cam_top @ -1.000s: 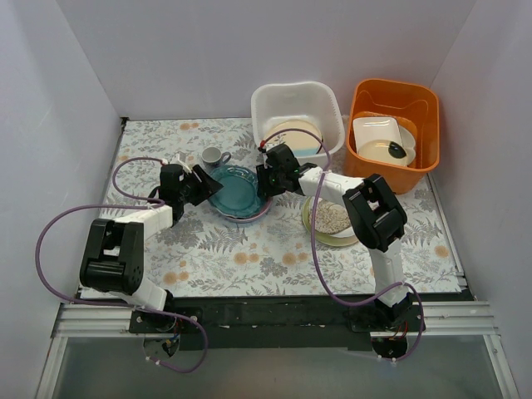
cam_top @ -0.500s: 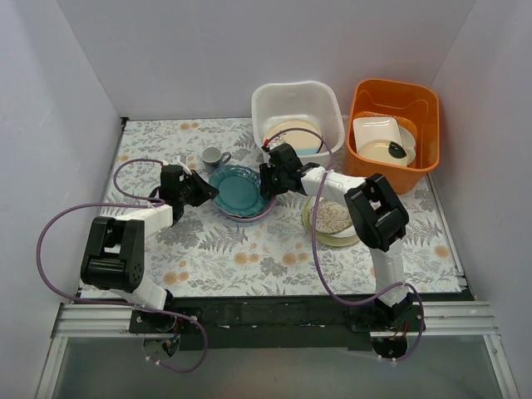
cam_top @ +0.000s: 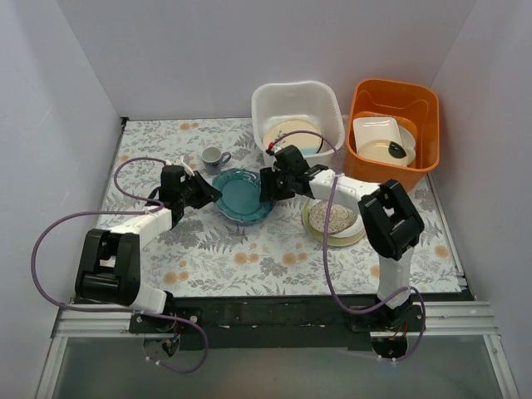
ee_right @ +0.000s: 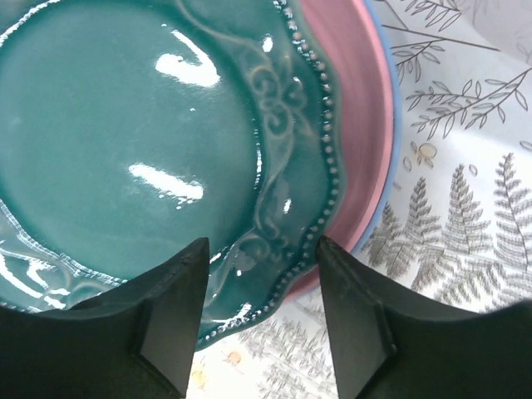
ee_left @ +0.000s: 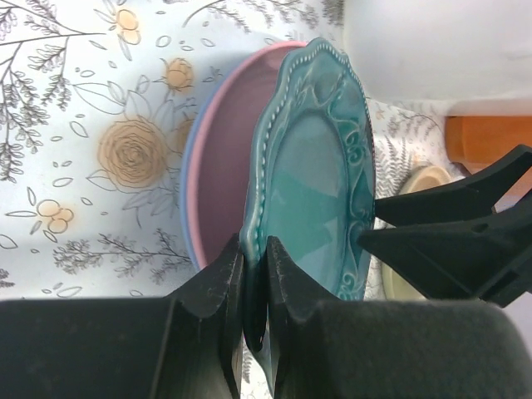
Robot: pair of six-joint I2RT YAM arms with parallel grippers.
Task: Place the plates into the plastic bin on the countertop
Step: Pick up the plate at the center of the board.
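— What is being altered at the left of the frame?

— The teal plate (ee_left: 312, 191) is being pinched at its near rim by the left gripper (ee_left: 253, 253), jaws pressed onto it. Compared with a second ago, that edge is being tipped up off the pink plate (ee_left: 218, 174) beneath, mid-frame on the countertop (cam_top: 249, 258).

— And further right?

— The right gripper (ee_right: 262, 243) is being held over the opposite rim, jaws spread, nothing gripped. The far edge is possibly being left resting on the stack; that part is hidden.

— What is being gained for the task?

— The plate is being freed, not yet carried. The plastic bin (cam_top: 259, 116), upper centre-right, is being kept waiting, with plates already inside.
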